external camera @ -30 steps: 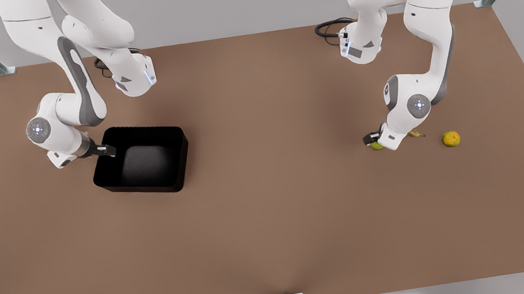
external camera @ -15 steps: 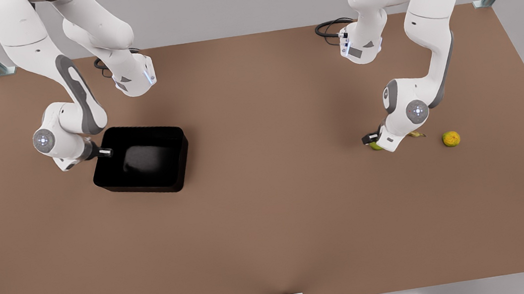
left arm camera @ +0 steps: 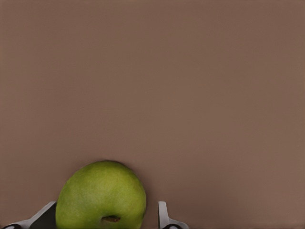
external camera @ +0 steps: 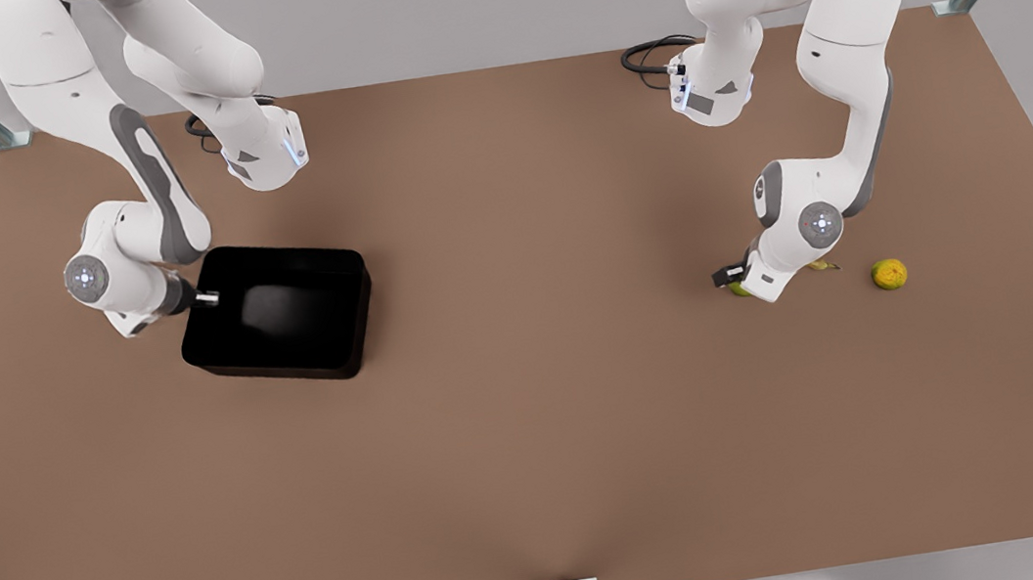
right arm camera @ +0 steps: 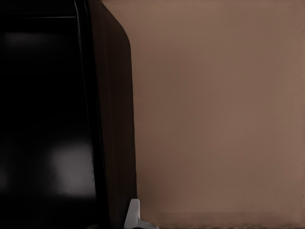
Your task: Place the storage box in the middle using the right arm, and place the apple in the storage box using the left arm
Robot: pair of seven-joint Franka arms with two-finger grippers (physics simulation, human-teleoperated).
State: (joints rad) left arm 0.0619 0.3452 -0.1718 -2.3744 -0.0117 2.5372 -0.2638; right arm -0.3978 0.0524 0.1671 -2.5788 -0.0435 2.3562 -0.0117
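The black storage box [external camera: 275, 367] sits on the brown table at the front view's left. My right gripper [external camera: 205, 297] is shut on its left wall; in the right wrist view one pale fingertip [right arm camera: 134, 214] presses the wall's outer face [right arm camera: 114, 119]. At the front view's right, my left gripper [external camera: 732, 276] is down at the table over the green apple [external camera: 741, 290]. In the left wrist view the apple [left arm camera: 100, 198] lies between the open fingers [left arm camera: 163, 215], with a gap on one side.
A banana [external camera: 824, 265] lies just behind the left arm's hand, and an orange-yellow fruit [external camera: 889, 274] rests farther toward the front view's right. Black cables [external camera: 646, 57] curl by the arm base at the table's back edge.
The right arm's wrist has swung and the storage box has barely moved. The left arm's hand has sunk a little lower over the apple.
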